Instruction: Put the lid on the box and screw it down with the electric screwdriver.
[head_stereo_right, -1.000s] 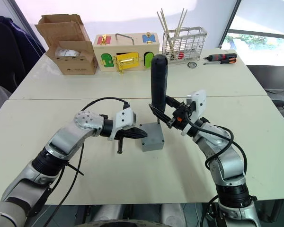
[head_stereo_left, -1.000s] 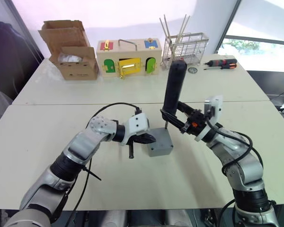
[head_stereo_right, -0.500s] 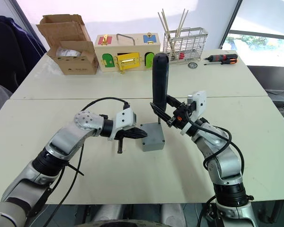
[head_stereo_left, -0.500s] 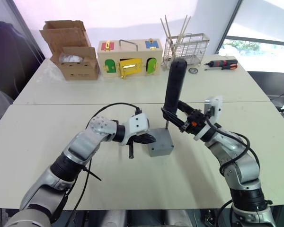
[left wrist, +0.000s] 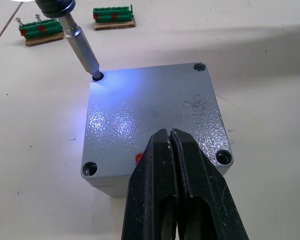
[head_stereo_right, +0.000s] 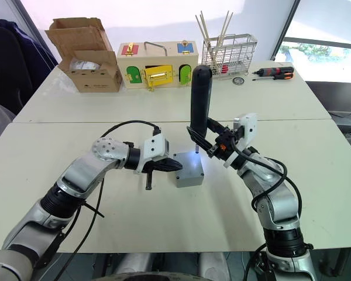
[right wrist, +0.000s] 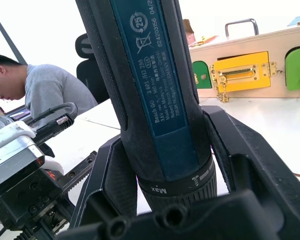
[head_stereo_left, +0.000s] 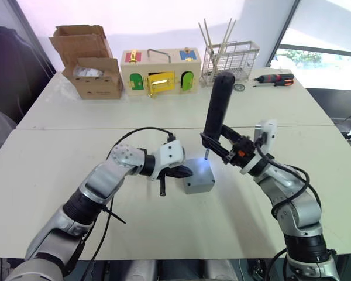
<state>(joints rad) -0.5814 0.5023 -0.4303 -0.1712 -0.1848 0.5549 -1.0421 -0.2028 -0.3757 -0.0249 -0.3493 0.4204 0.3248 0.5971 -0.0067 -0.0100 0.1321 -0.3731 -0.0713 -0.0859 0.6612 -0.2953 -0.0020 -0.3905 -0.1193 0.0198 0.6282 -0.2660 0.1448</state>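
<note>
Right now the right gripper [head_stereo_left: 217, 142] is clamping the electric screwdriver [head_stereo_left: 216, 105], its two fingers [right wrist: 250, 165] pressing on either side of the black barrel and holding it upright, leaning only slightly. Its thin metal bit [left wrist: 82, 49] is pointing down into a corner screw hole [left wrist: 97, 76] of the lid [left wrist: 152, 117], and the light at the tip is casting a bluish glow across that part of the grey surface. The lid is sitting flat on the box [head_stereo_left: 199, 178], covering it fully, and the pair is resting near the middle of the near table [head_stereo_left: 52, 193], between the two arms. A small red mark [left wrist: 138, 158] is showing at the box's edge closest to the left gripper [left wrist: 171, 142].

The left gripper is reaching in from the box's left, its fingers pressed together with nothing between them, the tips lying over the lid's edge; whether they are touching it I cannot tell.

On the far table, well apart from the work, a cardboard box [head_stereo_left: 89, 64] is standing open at the left, a wooden latch box [head_stereo_left: 159, 71] with coloured doors beside it, then a wire rack [head_stereo_left: 229, 60] holding thin sticks, and a small red-and-black screwdriver [head_stereo_left: 274, 80] lying at the right. Two green terminal blocks [left wrist: 114, 14] are sitting on the table beyond the box in the left wrist view. A person [right wrist: 32, 90] in a grey top is sitting in the background of the right wrist view.
</note>
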